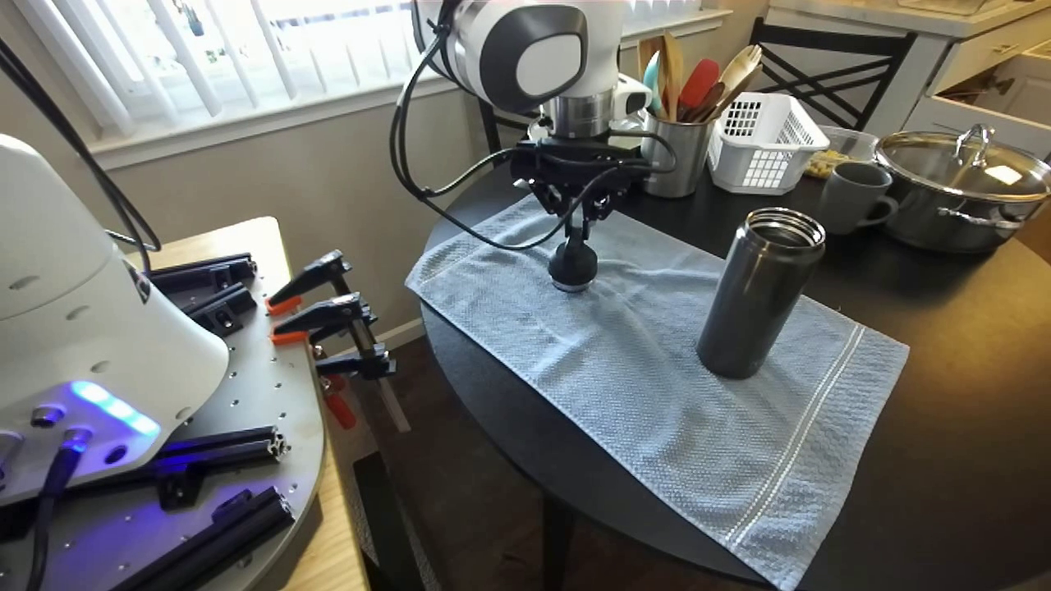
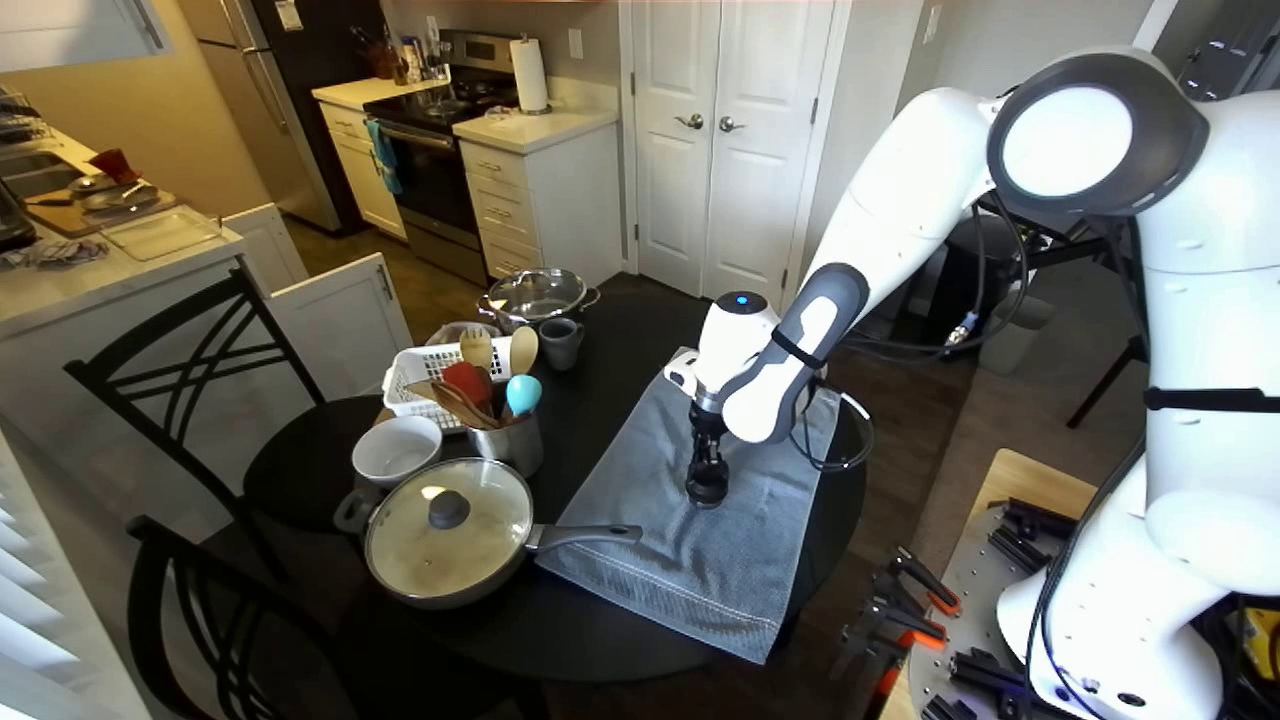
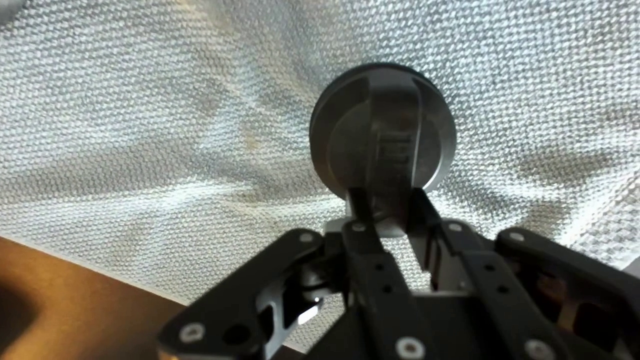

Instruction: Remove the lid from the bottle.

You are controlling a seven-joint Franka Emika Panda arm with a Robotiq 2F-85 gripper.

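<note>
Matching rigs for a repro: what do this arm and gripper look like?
White arm, dark grey joint covers, black straps, blue light strip on the base, looping black cables. Black gripper: two slim fingers, exposed linkages, silver-coloured screws.

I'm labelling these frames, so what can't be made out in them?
Behind the arm, in an exterior view: probably the bottle, out of sight there.
Lower inside of the bottle, in an exterior view: hidden by its wall.
Underside of the lid, all views: faces down, hidden by its top.
Marking on it, wrist view: blurred.
Grey thing, wrist view: cut off by the picture's corner.
</note>
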